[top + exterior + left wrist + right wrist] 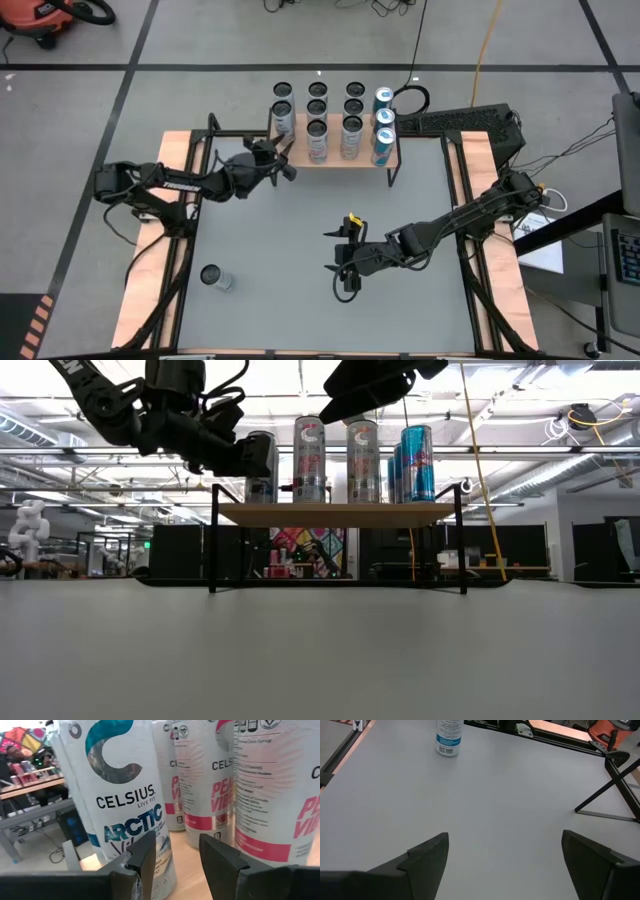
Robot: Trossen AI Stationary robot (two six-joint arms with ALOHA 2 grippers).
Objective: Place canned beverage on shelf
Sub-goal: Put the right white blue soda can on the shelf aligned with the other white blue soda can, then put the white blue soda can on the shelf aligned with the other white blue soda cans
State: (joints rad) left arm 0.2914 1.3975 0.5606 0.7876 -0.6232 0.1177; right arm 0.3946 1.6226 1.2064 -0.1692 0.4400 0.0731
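The shelf [335,162], a light wood plank on thin black legs, stands at the table's far edge and carries several upright cans. At its left front corner stands a white Celsius can [120,795] [283,120]. My left gripper [177,865] [285,160] is level at that corner, just in front of this can. It is mostly closed with nothing between its fingers; through the gap I see the plank. My right gripper [343,265] [505,865] hangs open over the middle of the table. One more can [212,277] [449,737] stands upright on the table near the left front.
Pink-lettered white cans [260,795] and blue cans [383,130] fill the shelf's middle and right. The shelf's black legs [212,540] reach down to the grey table. Wooden rails [150,250] run along the table's left and right sides.
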